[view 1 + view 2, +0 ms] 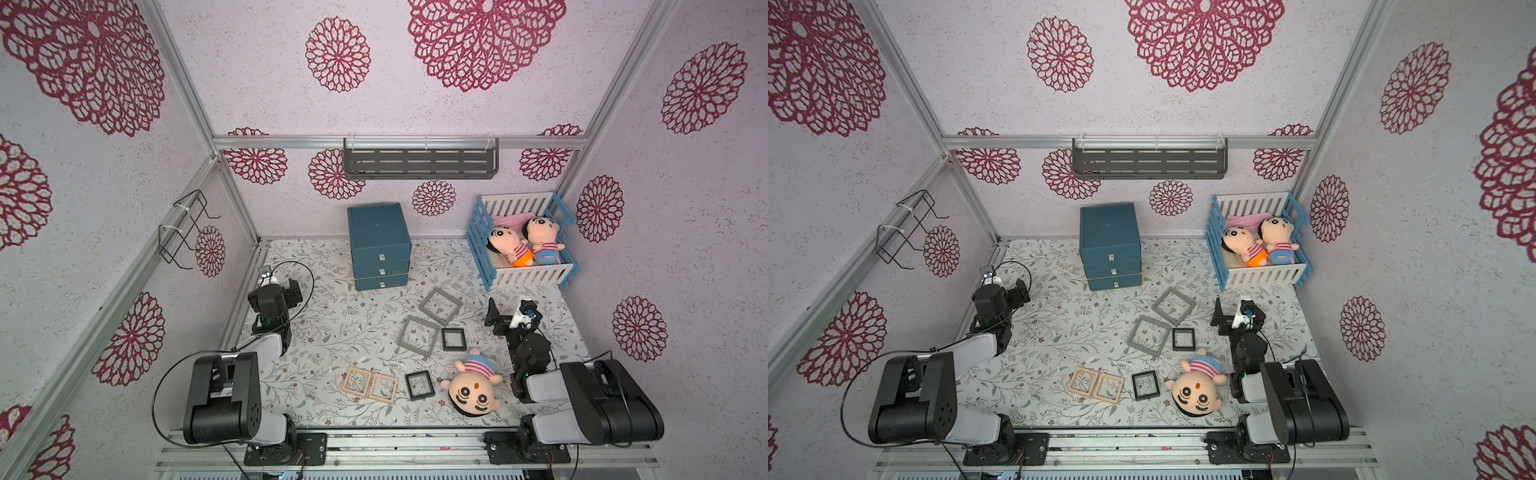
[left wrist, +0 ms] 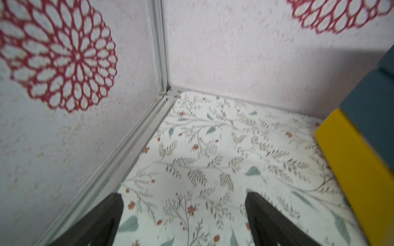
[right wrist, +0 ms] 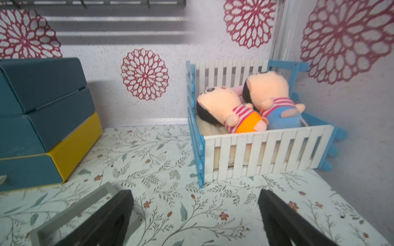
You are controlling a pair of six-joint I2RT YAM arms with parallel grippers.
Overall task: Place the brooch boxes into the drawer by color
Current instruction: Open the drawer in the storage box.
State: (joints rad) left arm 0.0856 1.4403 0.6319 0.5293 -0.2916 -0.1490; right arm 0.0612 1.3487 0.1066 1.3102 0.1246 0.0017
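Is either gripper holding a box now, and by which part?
Nothing is held: left gripper and right gripper are both open and empty; the brooch boxes lie on the table.

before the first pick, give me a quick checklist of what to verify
1. The left gripper open and empty: ok.
2. The right gripper open and empty: ok.
3. All six boxes lying on the table: ok. There are two grey brooch boxes, two black brooch boxes and two wood-coloured brooch boxes.
4. A drawer open in the blue drawer chest: not ok. All three look shut.
5. Wood-coloured pair separated for grasping: not ok. They lie edge to edge.
6. Nearer black box clear of the plush doll: ok. It lies beside it, apart.
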